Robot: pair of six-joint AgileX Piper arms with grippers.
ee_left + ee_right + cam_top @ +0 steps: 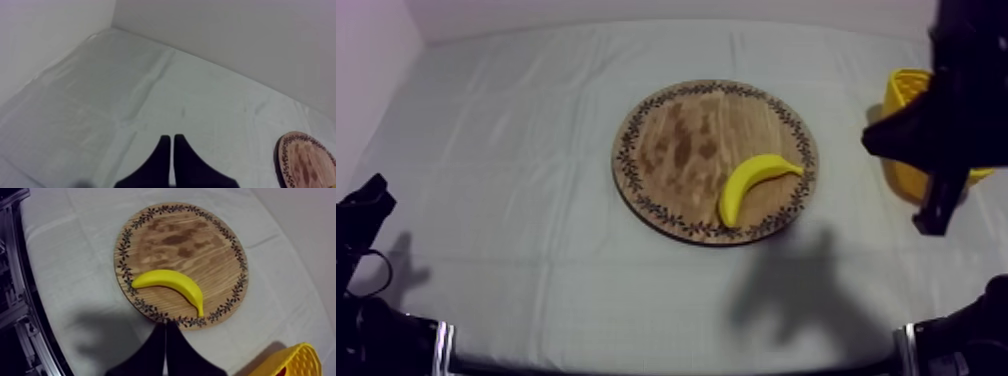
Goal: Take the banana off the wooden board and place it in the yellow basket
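A yellow banana (754,183) lies on the right part of the round wooden board (676,150) with the patterned rim. The yellow basket (904,95) stands at the table's right edge, partly hidden behind my right arm. My right gripper (933,222) hangs above the cloth in front of the basket, right of the board. In the right wrist view its fingers (165,338) lie together as a narrow wedge, just short of the board's rim, with the banana (172,283) beyond them. My left gripper (366,200) rests low at the left, its fingers (171,150) together over bare cloth.
The grey-white cloth (516,150) spreads wide to the left of the board. A wall runs along the table's far edge. The board's rim (300,155) shows beside my left gripper. A metal frame (15,288) stands at the table's side.
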